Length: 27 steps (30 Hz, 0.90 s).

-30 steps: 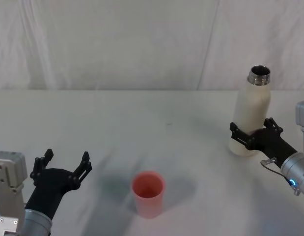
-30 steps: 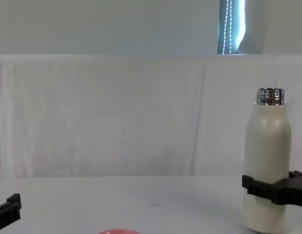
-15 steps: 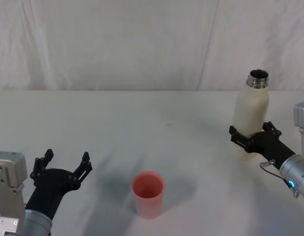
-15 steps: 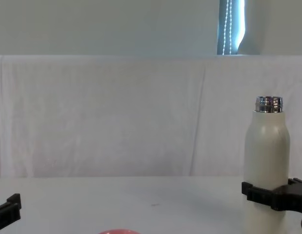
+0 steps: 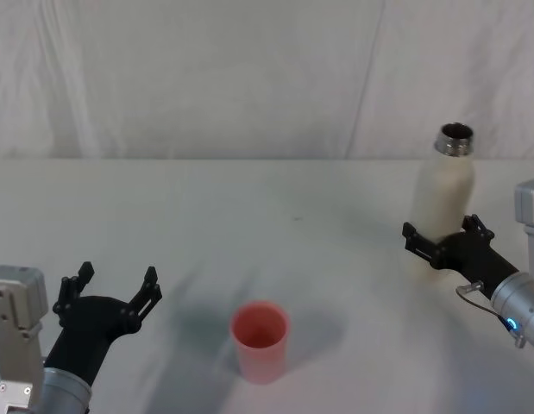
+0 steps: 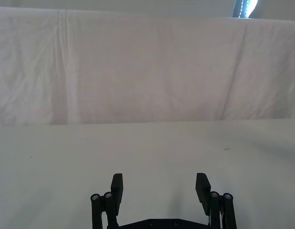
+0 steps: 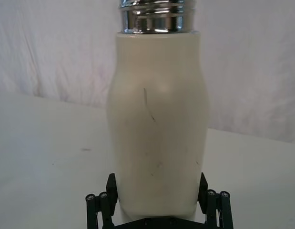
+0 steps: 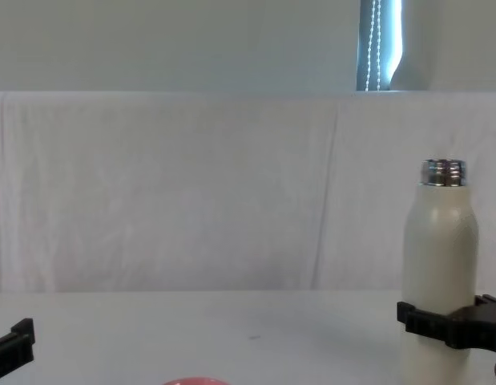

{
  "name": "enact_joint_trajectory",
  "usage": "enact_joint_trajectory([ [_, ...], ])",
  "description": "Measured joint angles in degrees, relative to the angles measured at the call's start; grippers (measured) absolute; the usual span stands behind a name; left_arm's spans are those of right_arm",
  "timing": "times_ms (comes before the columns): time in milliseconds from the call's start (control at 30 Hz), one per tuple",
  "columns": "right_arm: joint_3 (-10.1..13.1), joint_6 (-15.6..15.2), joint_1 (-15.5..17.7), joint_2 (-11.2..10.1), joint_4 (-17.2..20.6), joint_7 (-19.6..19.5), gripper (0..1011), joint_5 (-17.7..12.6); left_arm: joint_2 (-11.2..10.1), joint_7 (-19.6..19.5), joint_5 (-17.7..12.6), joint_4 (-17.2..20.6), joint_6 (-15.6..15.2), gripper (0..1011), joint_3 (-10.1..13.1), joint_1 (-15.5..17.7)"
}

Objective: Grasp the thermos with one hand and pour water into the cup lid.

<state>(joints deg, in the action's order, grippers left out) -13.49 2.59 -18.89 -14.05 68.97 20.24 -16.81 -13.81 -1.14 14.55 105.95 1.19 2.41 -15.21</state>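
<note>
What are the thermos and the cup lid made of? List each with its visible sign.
Thermos: matte cream body, probably painted or coated metal; its neck is shiny, threaded and mirror-like, likely steel.
Cup lid: pink-red, smooth and dull, probably plastic.

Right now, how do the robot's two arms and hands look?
Both hands, left hand and right hand, are black with flat parallel fingers on linkage bars. Wrists are silver-grey cylinders with pale boxy housings. The right wrist carries a thin looped cable and a small blue light.
</note>
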Motion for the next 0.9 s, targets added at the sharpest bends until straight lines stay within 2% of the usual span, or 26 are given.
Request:
enact_joint_trajectory([
  [767, 0.1, 0.0, 0.1, 0.0, 0.0, 0.0, 1003, 0.0, 0.0, 0.0, 0.0, 0.0, 0.0, 1001, 0.0, 0.0],
  [900, 0.2, -0.2, 1.0, -0.6, 1.8, 0.0, 1003, -0.1, 0.0, 0.0, 0.0, 0.0, 0.0, 1001, 0.0, 0.0],
])
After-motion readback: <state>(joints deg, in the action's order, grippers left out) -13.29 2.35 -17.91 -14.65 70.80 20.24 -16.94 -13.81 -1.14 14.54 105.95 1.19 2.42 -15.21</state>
